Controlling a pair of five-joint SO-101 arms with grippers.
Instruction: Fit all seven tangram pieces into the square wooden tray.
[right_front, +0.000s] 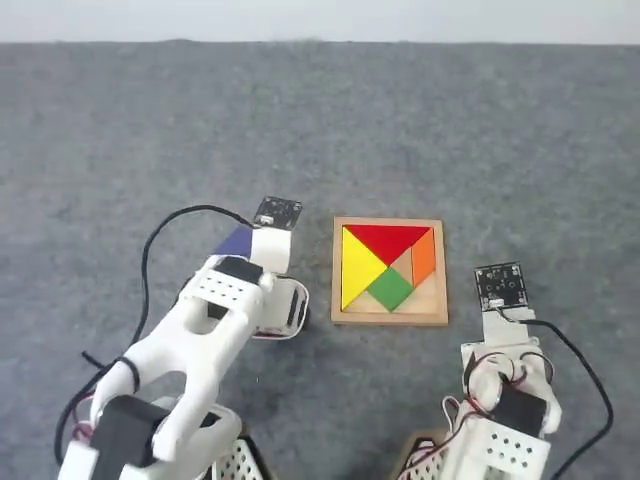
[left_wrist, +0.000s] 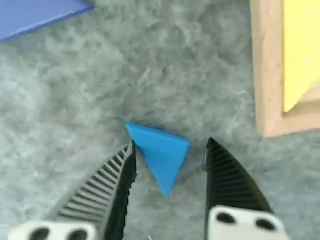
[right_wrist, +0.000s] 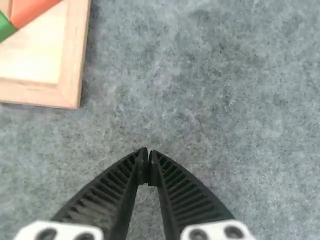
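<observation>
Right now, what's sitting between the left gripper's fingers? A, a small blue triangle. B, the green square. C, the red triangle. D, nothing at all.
A: in the left wrist view the small blue triangle lies flat on the grey carpet between the open fingers of the left gripper.

dark blue piece (right_front: 234, 241) half hidden behind the left arm (right_front: 200, 340); tray (right_wrist: 75, 50) fully in view.
</observation>
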